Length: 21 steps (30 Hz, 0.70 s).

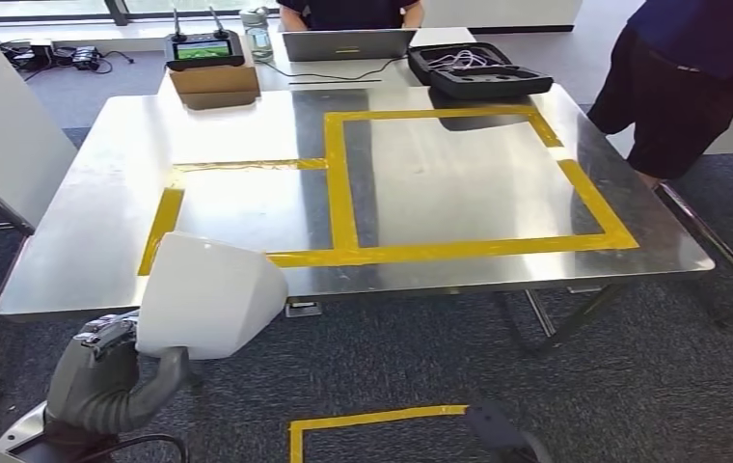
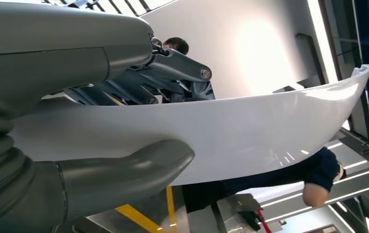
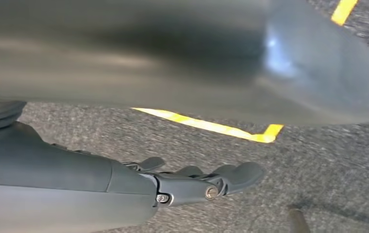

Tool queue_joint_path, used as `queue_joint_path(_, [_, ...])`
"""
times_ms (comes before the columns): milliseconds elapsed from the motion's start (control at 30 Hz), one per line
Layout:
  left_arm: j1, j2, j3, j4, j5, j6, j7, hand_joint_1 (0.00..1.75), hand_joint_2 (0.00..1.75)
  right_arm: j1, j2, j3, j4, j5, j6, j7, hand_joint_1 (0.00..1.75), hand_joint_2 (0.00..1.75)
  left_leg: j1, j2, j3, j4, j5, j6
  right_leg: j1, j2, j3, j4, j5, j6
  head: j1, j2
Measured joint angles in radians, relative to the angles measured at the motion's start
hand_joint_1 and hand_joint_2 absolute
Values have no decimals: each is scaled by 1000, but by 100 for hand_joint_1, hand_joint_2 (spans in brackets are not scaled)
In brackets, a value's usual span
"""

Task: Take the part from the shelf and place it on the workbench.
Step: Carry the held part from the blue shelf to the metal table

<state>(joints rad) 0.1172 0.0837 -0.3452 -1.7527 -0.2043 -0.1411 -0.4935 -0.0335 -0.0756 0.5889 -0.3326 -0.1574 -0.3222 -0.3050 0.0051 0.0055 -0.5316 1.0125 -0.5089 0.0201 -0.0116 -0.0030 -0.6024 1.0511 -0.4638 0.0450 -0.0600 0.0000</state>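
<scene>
My left hand [image 1: 102,381] grips a large white curved part [image 1: 208,294] and holds it over the front left edge of the steel workbench [image 1: 440,183]. In the left wrist view the thumb [image 2: 124,170] presses under the white part [image 2: 250,131] while the dark fingers [image 2: 173,82] lie on its other face. Yellow tape [image 1: 341,193] marks rectangles on the bench top. My right hand [image 1: 498,429] hangs low over the carpet. The right wrist view has this hand [image 3: 192,182] holding nothing, its fingers stretched out.
At the bench's far edge stand a cardboard box [image 1: 210,87] with a controller [image 1: 203,48], a laptop [image 1: 346,44] and an open black case [image 1: 478,69]. One person [image 1: 681,77] stands at the right, another [image 1: 348,12] behind. A white panel [image 1: 1,125] stands left.
</scene>
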Motion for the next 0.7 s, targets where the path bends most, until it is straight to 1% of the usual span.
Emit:
queue_joint_path(33, [0,0,0,-1,0,0,1,175,175,0,0,-1,0,2,0,0,0,0,-1,0,2,0,-4,-6,2,-1,13,-28,4,-7,0,0])
queue_joint_path(67, [0,0,0,-2,-1,0,2,175,175,1,0,-2,0,5,-1,-1,0,0,-2,1,3,-2,-7,-13,5,0,16,-34,-3,-15,-1,0])
queue_joint_path(133, [0,0,0,-4,-1,0,3,175,175,3,0,-3,0,10,-4,-2,0,0,0,1,9,-2,-12,-26,5,2,19,-38,-5,-31,-1,0])
queue_joint_path(167, [-1,0,0,-4,-1,0,4,175,175,2,0,-4,0,13,-5,-2,0,0,1,1,6,10,-20,-32,4,2,23,-40,-7,-38,-1,0])
queue_joint_path(200, [-1,0,-1,-5,-1,0,4,175,175,2,0,-4,0,14,-7,-2,0,0,2,1,-7,43,-38,-37,2,3,28,-43,-8,-44,-1,0])
queue_joint_path(233, [0,0,-1,-4,-1,0,4,175,175,1,0,-4,0,16,-9,-1,0,0,3,0,-34,98,-63,-41,1,2,33,-44,-10,-50,-2,0])
queue_joint_path(267, [0,0,-1,-4,-1,0,4,175,175,0,0,-4,0,17,-10,-1,0,0,3,-1,-73,168,-93,-44,1,2,37,-45,-14,-54,-2,0])
queue_joint_path(300, [1,0,-1,-2,-1,0,4,175,175,0,0,-4,0,17,-12,-1,0,0,4,-1,-114,237,-118,-46,2,3,40,-44,-17,-56,-2,0])
queue_joint_path(333, [2,1,-1,-1,-1,0,4,175,175,0,1,-4,0,18,-12,0,0,0,4,-1,-147,285,-125,-47,3,4,43,-44,-21,-57,-1,0])
queue_joint_path(367, [2,1,-1,0,-1,0,4,175,175,0,1,-4,0,19,-12,0,0,0,4,-1,-163,296,-111,-46,3,5,48,-44,-25,-56,-2,0])
queue_joint_path(400, [2,2,-1,0,-1,0,4,175,175,0,1,-4,0,20,-12,0,0,0,4,-1,-160,269,-77,-44,3,7,55,-44,-30,-55,-2,0])
queue_joint_path(433, [2,2,-1,0,-1,0,4,175,175,-1,1,-4,0,23,-12,1,0,0,4,-1,-138,206,-29,-41,3,9,63,-44,-36,-53,-2,0])
queue_joint_path(467, [1,2,-1,0,-1,0,4,175,175,-2,1,-4,0,25,-12,0,0,0,3,-2,-110,135,13,-37,4,11,71,-43,-43,-49,-2,0])
queue_joint_path(500, [1,2,-1,0,-1,0,4,175,175,-3,2,-4,0,28,-12,0,0,0,2,-3,-84,74,39,-32,6,13,77,-42,-49,-44,-2,0])
queue_joint_path(533, [1,2,-1,-1,-1,0,4,175,175,-5,2,-4,0,30,-12,0,0,0,0,-3,-68,34,51,-27,7,14,79,-41,-54,-39,-1,0])
queue_joint_path(567, [1,2,-1,-1,-1,0,4,175,175,-5,2,-4,0,31,-12,-1,0,0,-2,-5,-62,19,48,-21,8,14,80,-41,-58,-33,0,0])
queue_joint_path(633, [1,2,-1,-2,-1,0,3,175,175,-6,2,-4,0,33,-12,-2,0,0,-2,-6,-60,13,44,-10,6,13,81,-43,-62,-21,1,0])
queue_joint_path(667, [0,2,-1,-2,-1,0,1,175,175,-6,2,-4,0,34,-13,-3,0,0,-1,-7,-56,9,43,-3,5,12,80,-35,-68,-15,1,0])
queue_joint_path(700, [-1,2,-1,-3,-1,0,-1,175,175,-7,2,-5,0,35,-14,-3,0,0,1,-6,-52,5,42,3,4,11,69,-11,-83,-9,1,0])
